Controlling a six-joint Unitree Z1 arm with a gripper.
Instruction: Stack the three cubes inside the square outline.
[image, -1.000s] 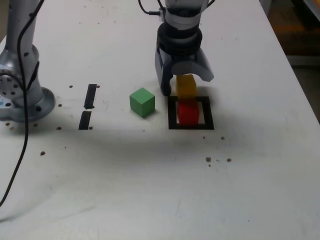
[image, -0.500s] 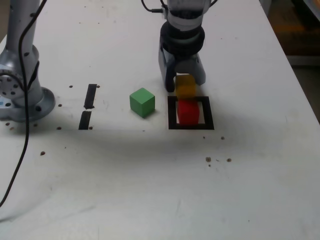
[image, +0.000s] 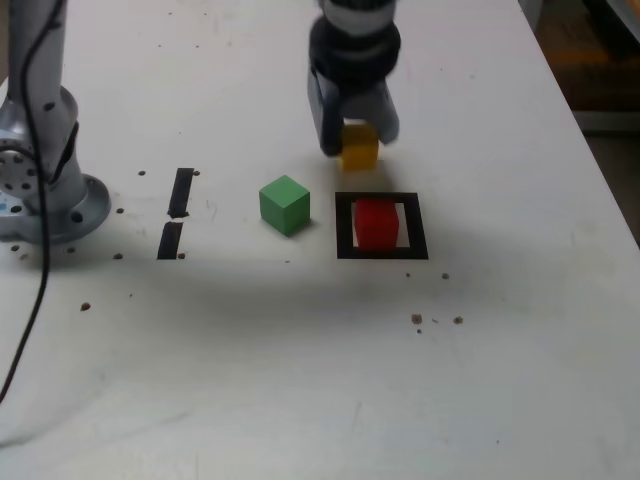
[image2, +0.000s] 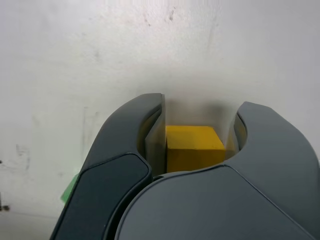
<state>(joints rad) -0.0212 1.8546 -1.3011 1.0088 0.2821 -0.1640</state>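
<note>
The gripper (image: 359, 142) is pinching the yellow cube (image: 359, 150), one finger against either side of it, and hangs at the far side of the square outline (image: 378, 253), slightly toward the exterior view's left of its middle; how high the cube is above the table (image: 250, 380) cannot be told. In the wrist view the cube shows deep between the two fingers, partly hidden by the gripper's own body. The red cube (image: 377, 224) sits inside the outline, taking up much of the white centre, with a little white showing on its left and right. The green cube (image: 285, 206) stands on the table near the outline, outside it on the left, a corner turned toward the near side. Farther left lie two short black tape strips (image: 181, 192), one nearer than the other, and beyond them, at the left edge, stands the round grey arm base (image: 83, 215), with a dark cable (image: 40, 150) running down in front of it toward the near left. Small brown spots (image: 417, 319) mark the table on the near side of the outline, and others dot the surface around the base.
</note>
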